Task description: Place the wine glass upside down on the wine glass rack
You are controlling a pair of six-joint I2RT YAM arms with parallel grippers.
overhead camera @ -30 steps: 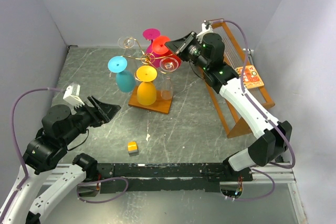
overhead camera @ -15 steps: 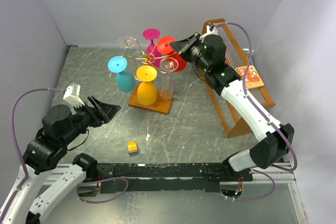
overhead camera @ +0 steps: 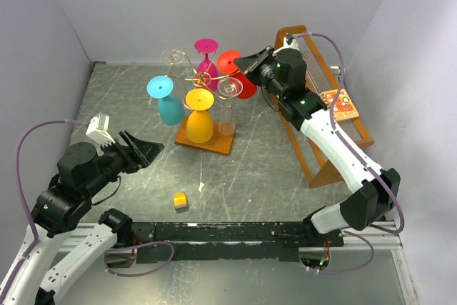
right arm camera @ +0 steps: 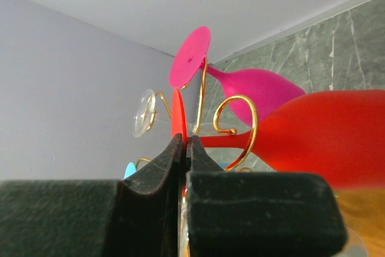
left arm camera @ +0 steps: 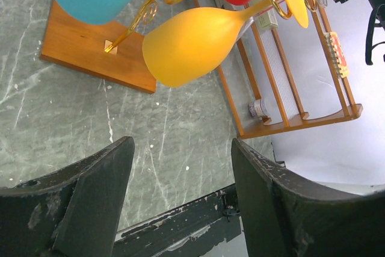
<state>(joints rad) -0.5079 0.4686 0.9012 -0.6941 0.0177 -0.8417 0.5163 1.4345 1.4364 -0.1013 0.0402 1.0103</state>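
The red wine glass (overhead camera: 245, 85) hangs upside down at the right side of the gold wire rack (overhead camera: 194, 76), which stands on its wooden base (overhead camera: 214, 144). My right gripper (overhead camera: 240, 64) is shut on the thin edge of the glass's foot. In the right wrist view the foot (right arm camera: 178, 112) runs between the closed fingers of the right gripper (right arm camera: 185, 142), and the stem passes through a gold scroll (right arm camera: 249, 121) to the bowl (right arm camera: 325, 133). My left gripper (overhead camera: 146, 149) is open and empty, well above the table at the left; the left wrist view shows the left gripper (left arm camera: 180, 151) above bare table.
Blue (overhead camera: 168, 105), yellow (overhead camera: 199, 123), magenta (overhead camera: 207, 51) and clear (overhead camera: 227, 116) glasses hang on the rack. A tall orange slatted frame (overhead camera: 321, 116) stands at the right, close behind my right arm. A small yellow block (overhead camera: 181, 200) lies near the front.
My right gripper has carried the red glass a little to the right, so its foot now sits further right on the rack. The left arm has not moved.
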